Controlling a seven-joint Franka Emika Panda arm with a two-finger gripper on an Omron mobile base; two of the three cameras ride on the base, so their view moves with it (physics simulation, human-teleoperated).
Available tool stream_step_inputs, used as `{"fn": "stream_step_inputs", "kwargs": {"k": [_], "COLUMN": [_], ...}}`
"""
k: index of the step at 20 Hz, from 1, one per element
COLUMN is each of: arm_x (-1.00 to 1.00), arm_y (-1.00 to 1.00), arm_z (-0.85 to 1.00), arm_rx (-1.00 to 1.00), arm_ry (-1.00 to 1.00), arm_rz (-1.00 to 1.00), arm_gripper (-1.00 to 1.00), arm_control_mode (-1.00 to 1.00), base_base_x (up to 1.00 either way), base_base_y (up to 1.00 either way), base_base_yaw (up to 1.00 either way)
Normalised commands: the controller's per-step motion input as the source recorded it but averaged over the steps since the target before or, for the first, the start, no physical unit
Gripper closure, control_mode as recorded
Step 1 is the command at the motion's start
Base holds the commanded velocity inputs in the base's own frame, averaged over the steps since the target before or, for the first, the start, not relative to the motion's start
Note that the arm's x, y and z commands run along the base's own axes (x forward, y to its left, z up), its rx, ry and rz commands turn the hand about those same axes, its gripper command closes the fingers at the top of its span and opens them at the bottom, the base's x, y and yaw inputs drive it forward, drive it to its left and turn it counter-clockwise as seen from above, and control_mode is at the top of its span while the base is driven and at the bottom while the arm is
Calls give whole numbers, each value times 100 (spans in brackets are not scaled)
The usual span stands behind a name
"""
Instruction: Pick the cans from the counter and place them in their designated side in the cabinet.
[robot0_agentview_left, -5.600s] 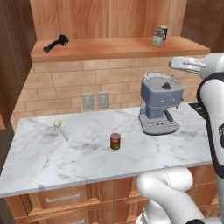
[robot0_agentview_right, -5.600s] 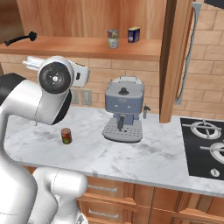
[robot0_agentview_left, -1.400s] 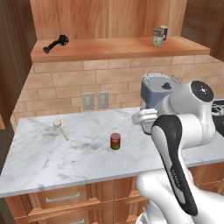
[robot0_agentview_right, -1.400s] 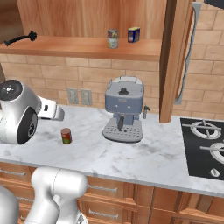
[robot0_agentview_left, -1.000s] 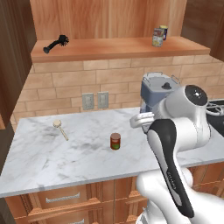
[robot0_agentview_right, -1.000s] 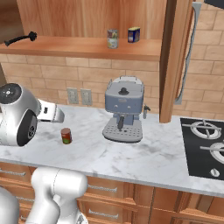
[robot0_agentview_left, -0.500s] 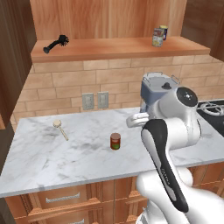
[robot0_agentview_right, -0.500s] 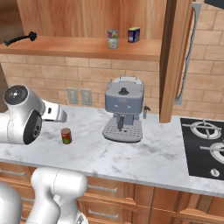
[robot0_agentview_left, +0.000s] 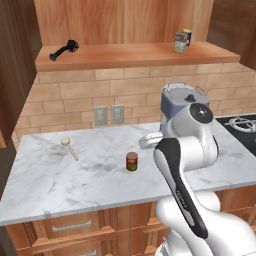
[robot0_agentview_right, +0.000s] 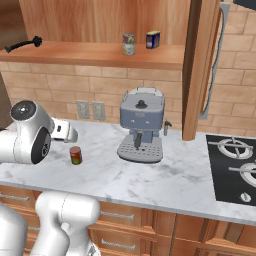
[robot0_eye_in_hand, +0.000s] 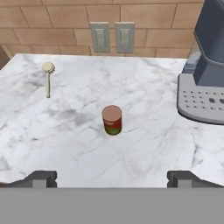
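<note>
A: Where's the can we go for?

B: Red can (robot0_eye_in_hand: 112, 119) stands upright on the counter (robot0_eye_in_hand: 144, 153), out in the open, well apart from the coffee machine (robot0_eye_in_hand: 205, 74) and the spoon (robot0_eye_in_hand: 47, 78). The silver can (robot0_agentview_left: 180, 43) already sits on the cabinet (robot0_agentview_left: 125, 54) shelf, just beside a blue can (robot0_agentview_left: 187, 36).

A: Gripper?

B: Gripper (robot0_eye_in_hand: 112, 178) hangs above the counter, aimed at the red can, not touching it. Jaws spread wide, nothing between them.

A: How do we think it handles?

B: Small rigid tin, so we judge it light and stiff, no crush risk. Smooth round wall looks slippery, and it's narrow, so a nudge could tip or roll it.

A: Where do we grab?

B: Mid-height on the side wall, fingers on opposite sides, centred so it doesn't twist out. We'd avoid pinching at the top rim.
</note>
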Motion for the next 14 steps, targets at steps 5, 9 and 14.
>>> {"fn": "stream_step_inputs", "kwargs": {"k": [5, 9, 14], "arm_x": [16, 19, 17], "arm_y": [3, 4, 6], "arm_z": [-22, -15, -15], "arm_rx": [0, 0, 0], "arm_ry": [1, 0, 0], "arm_rz": [0, 0, 0], "arm_gripper": [-100, -100, -100], "arm_control_mode": [-100, -100, -100], "base_base_x": [0, 0, 0], "base_base_y": [0, 0, 0], "base_base_yaw": [0, 0, 0]}}
